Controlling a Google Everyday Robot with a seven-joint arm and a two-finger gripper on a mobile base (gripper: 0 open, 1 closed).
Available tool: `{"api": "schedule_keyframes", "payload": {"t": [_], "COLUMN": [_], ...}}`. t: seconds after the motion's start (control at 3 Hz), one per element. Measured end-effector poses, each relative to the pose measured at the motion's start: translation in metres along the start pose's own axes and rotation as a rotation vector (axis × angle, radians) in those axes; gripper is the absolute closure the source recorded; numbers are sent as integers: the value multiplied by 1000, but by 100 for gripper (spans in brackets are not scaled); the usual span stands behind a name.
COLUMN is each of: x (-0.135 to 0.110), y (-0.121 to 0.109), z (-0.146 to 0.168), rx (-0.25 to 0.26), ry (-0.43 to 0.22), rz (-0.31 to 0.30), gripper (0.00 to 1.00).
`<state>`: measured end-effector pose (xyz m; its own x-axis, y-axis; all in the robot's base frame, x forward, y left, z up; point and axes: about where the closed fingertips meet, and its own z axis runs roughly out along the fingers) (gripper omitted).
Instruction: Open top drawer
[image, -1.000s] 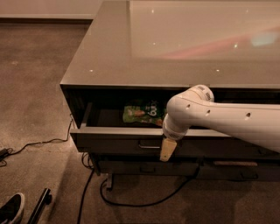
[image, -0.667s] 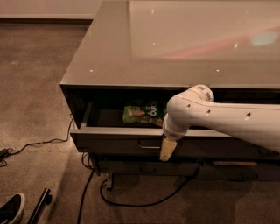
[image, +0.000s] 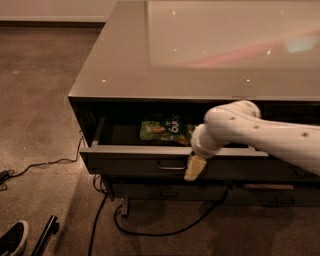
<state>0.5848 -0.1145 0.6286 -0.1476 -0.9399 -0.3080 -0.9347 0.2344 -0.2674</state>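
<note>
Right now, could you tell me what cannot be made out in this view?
Camera view:
Gripper, at the top drawer front beside its pull: grasp unclear.
Drawer's right interior: hidden by the arm.
Green bag: right end behind the arm.
Shoe: cut off by bottom-left corner.

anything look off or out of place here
Nothing spilled or damaged. The top drawer stands open with a green bag lying inside, the gripper at its front beside the pull. Only loose cables trail on the floor beneath.
</note>
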Motion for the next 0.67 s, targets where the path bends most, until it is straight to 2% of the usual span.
{"api": "schedule_keyframes", "payload": {"t": [0.33, 0.67], "x": [24, 42], "y": [1, 6], "z": [-9, -12], "rx": [-8, -26], "ry": [-51, -46], "rz": [-16, -64], "gripper": [0, 0]}}
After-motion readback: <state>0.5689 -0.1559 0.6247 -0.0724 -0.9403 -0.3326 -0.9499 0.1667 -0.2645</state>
